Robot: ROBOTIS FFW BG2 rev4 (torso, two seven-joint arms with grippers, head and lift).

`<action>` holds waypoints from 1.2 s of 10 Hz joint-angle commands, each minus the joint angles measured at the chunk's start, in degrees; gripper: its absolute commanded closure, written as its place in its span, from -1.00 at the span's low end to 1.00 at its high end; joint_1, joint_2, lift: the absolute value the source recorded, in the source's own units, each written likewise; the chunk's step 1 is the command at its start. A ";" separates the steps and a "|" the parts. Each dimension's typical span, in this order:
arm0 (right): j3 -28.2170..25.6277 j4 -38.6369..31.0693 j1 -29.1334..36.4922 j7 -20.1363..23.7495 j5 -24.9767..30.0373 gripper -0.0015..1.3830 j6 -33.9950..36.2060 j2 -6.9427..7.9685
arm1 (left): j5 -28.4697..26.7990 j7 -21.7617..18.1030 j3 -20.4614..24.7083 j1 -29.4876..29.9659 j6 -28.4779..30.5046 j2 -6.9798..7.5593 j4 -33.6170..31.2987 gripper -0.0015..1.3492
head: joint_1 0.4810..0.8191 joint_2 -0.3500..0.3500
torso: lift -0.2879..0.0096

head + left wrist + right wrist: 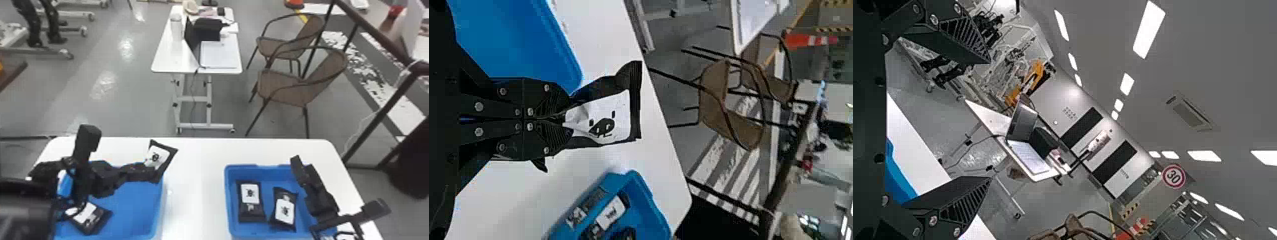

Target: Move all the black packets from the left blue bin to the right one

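Black packet (158,156) sits pinched between the left fingers (140,172).

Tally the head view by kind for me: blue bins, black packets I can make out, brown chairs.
Blue bins: 2
Black packets: 4 made out; the arms partly hide both bins
Brown chairs: 2
Total: 8
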 commanded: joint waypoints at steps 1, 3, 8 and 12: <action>0.95 0.21 -1.63 1.51 0.15 -0.72 0.66 0.05 | 3.23 -2.05 -2.68 -2.31 -10.34 -0.09 3.18 0.80 | 0.27 -0.25 | 0.94; 2.45 -0.41 -3.56 3.53 1.29 -0.72 0.66 0.05 | 4.64 -6.62 -8.56 -9.17 -21.86 -0.44 15.13 0.78 | 0.27 -0.34 | 0.94; 8.42 1.88 -8.40 4.06 2.25 -0.72 0.66 0.05 | 3.06 -8.73 -19.02 -22.18 -32.40 -8.62 34.29 0.77 | 0.27 -0.53 | 0.94; 10.88 2.76 -10.24 4.85 2.96 -0.72 1.10 0.05 | 5.61 -7.94 -21.75 -24.46 -32.67 -9.85 37.54 0.77 | 0.27 -0.60 | 0.94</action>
